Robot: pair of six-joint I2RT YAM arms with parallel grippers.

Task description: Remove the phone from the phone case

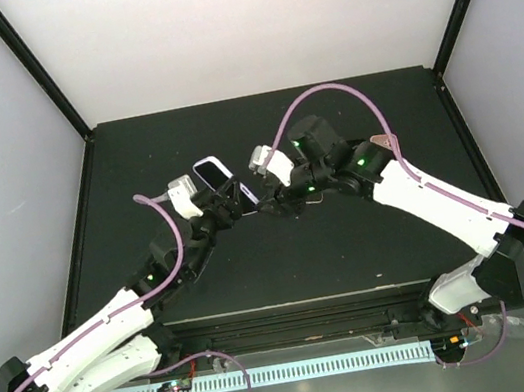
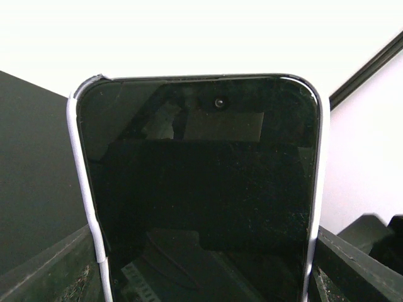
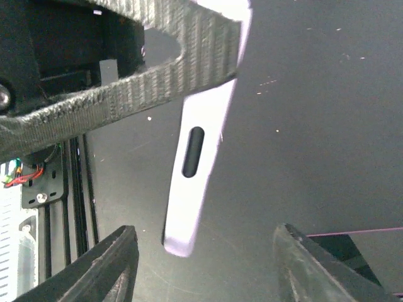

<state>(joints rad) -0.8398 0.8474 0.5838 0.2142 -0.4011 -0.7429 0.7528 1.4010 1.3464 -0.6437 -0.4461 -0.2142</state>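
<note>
- Left fingers [image 2: 47, 272] pinch the phone [image 2: 201, 201] by its two long sides, low on the body. The screen end stands free above them.
- Right fingers [image 3: 110, 264] are spread wide and grip nothing. In your right wrist view, one rounded corner of the phone's pale side hangs in the gap above them and touches neither.
- No brand or writing can be read on the phone. The glass is dark and only reflects, with a small round lens near its top edge.
- Its rim is the phone case, still on it. The case is pale lavender-white, and the side facing your right wrist carries one dark oval slot. A grey ribbed left finger crosses that side just above the slot.
- Another item shows only as a small salmon-pink corner past the right forearm. It is in the right half of the counter [image 1: 230, 130], toward the far edge and well apart from the phone. You cannot tell how it lies.
- The phone is held over the counter a little left of the middle, with both sets of fingers close together near the centre.
- Bare black counter runs from there to the far edge and both far corners.
- A black rim borders the left, right and far edges, with white walls [image 1: 242, 27] rising behind it. The arm bases take up the near edge.
</note>
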